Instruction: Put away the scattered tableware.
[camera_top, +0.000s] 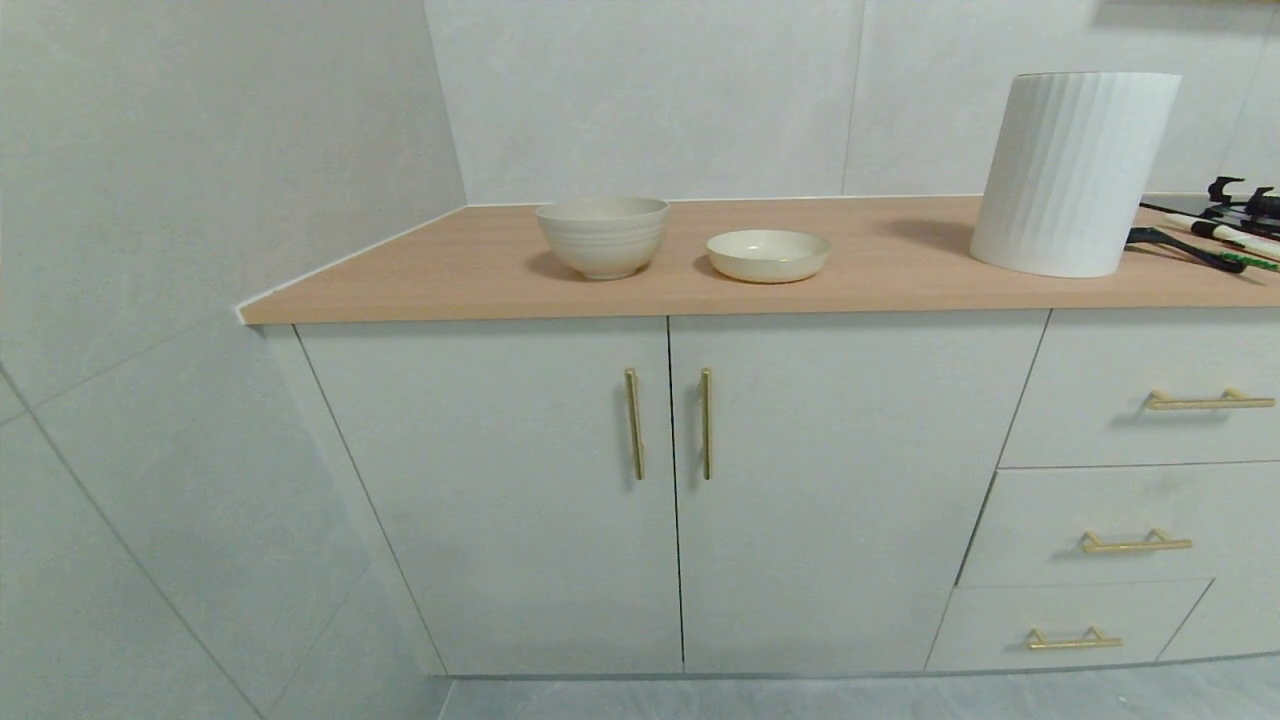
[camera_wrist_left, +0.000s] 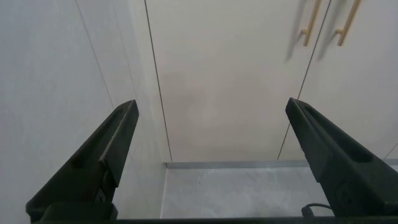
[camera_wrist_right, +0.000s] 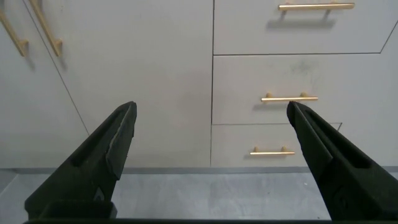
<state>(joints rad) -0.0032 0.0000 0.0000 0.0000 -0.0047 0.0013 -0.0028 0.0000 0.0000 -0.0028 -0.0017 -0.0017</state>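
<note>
A cream ribbed bowl (camera_top: 603, 234) and a shallow cream dish (camera_top: 768, 254) stand side by side on the wooden countertop (camera_top: 880, 270). Below them are two shut white cabinet doors with gold handles (camera_top: 634, 423). My left gripper (camera_wrist_left: 211, 112) is open, low down, facing the left cabinet door (camera_wrist_left: 224, 81) near the floor. My right gripper (camera_wrist_right: 211, 115) is open too, low in front of the drawers (camera_wrist_right: 298, 87), with nothing between its fingers.
A tall white ribbed cylinder (camera_top: 1075, 170) stands on the counter's right side, with dark utensils (camera_top: 1210, 235) beyond it. Three drawers with gold handles (camera_top: 1135, 543) sit right of the doors. A tiled wall (camera_top: 150, 300) closes the left side.
</note>
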